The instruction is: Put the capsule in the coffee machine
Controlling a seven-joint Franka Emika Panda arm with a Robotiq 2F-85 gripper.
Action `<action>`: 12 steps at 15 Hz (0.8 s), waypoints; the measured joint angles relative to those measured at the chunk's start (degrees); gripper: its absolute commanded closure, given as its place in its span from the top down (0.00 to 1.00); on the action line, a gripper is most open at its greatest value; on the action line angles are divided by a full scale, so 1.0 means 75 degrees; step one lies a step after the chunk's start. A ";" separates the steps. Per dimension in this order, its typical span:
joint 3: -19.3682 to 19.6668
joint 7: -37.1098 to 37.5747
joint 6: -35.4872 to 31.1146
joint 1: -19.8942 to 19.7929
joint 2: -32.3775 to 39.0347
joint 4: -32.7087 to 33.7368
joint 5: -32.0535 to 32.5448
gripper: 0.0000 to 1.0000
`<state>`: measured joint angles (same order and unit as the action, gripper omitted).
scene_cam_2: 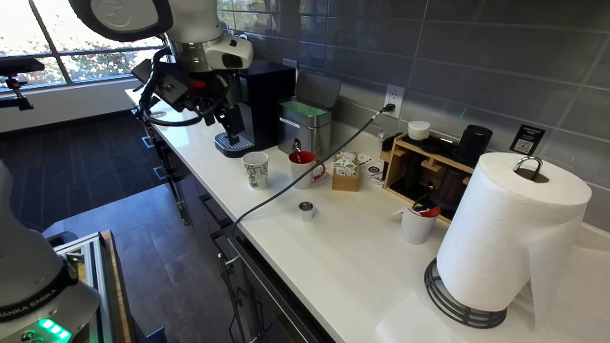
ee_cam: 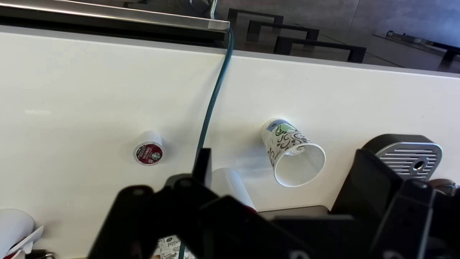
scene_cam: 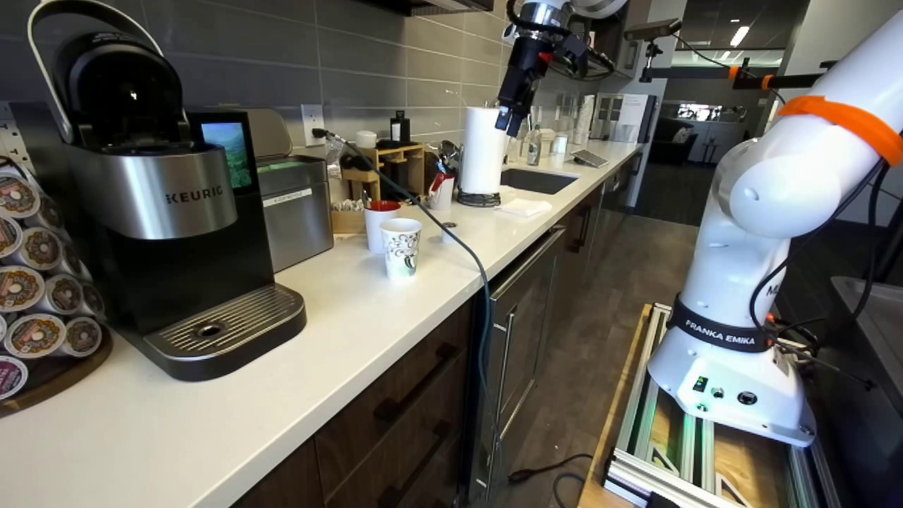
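Wrist view: capsule point(ee_cam: 149, 148) on counter point(ee_cam: 90, 104), outside the spread pincer point(ee_cam: 286, 162).

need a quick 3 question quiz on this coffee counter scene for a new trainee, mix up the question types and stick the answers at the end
1. True or false: the gripper is open, and the capsule stands on the counter.

2. Multiple choice. In an exterior view, the coffee machine is:
a) closed on top
b) lying on its side
c) open on top

3. Fill in the blank: the mug beside the patterned paper cup is white outside and ___ inside.

Key: 1. True. 2. c. 3. Red.
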<state>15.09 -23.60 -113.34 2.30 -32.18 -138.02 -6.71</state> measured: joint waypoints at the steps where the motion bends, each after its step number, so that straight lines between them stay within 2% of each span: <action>1: 0.0000 0.0000 0.0000 0.0000 0.0000 0.0000 0.0000 1.00; 9: -0.0015 0.0000 0.0000 -0.0016 0.0000 0.0000 0.0000 1.00; 12: -0.0265 0.0435 -0.0752 -0.0232 0.0137 -0.0040 0.0055 1.00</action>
<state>13.11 -20.34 -118.98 0.55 -31.15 -138.32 -6.30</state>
